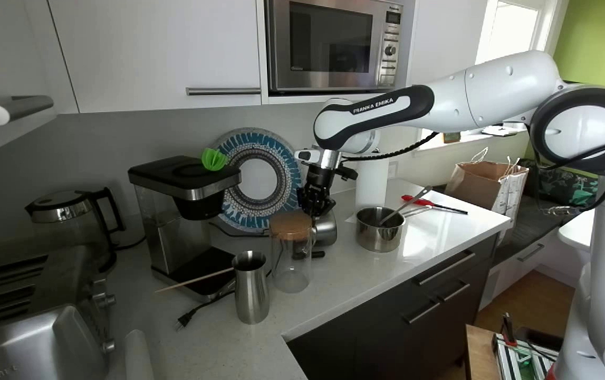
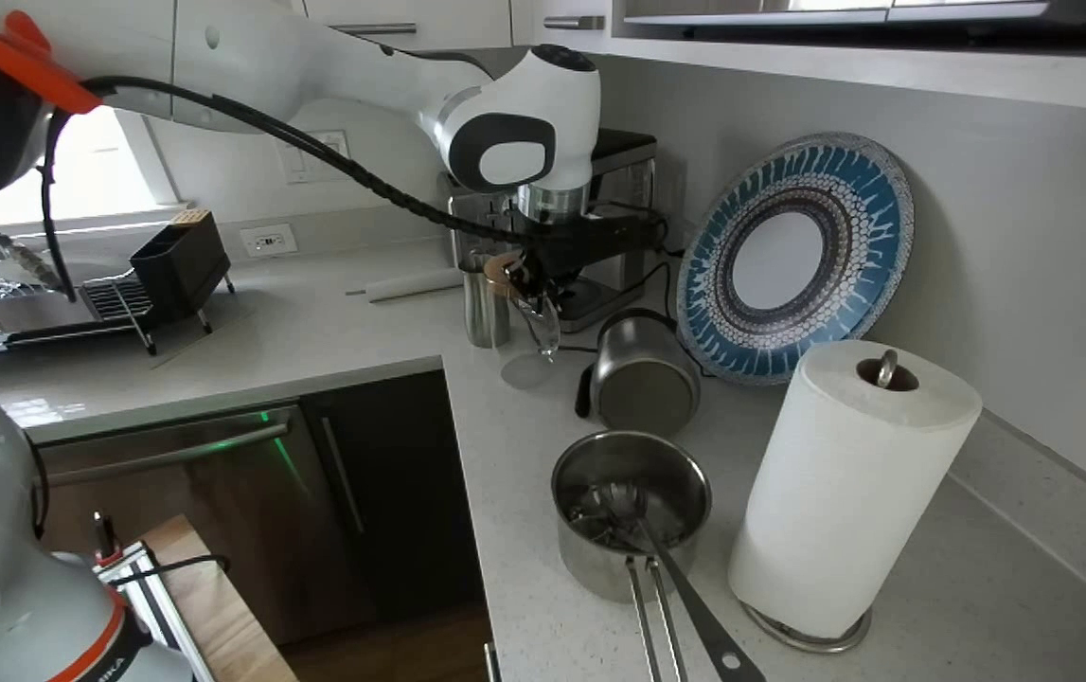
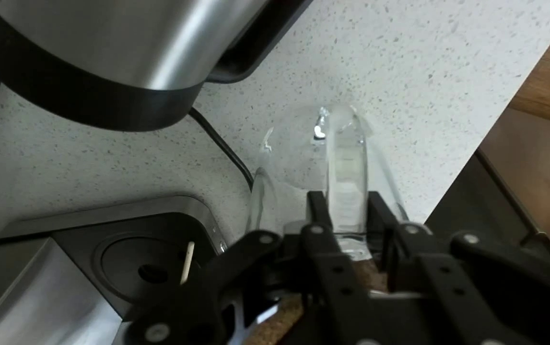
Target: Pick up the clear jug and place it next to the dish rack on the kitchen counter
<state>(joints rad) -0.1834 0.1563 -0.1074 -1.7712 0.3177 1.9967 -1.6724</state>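
Gripper (image 3: 349,205) clasps the clear jug (image 1: 287,261) by its handle (image 3: 346,167), a slimmer hold, we judge, than its full girth. Our dish rack (image 2: 119,301) stands well apart.

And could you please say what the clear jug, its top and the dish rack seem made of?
Clear jug: probably glass, smooth and see-through with glints. Its brown top: likely cork, matte and speckled. Dish rack: apparently metal, its wires shining silver.

The jug (image 1: 290,272) looks like smooth clear glass, its lid (image 1: 291,226) like matt cork; beside it stands a satiny metal cup (image 1: 251,293), under it a glossy, stone-like counter (image 1: 344,275).
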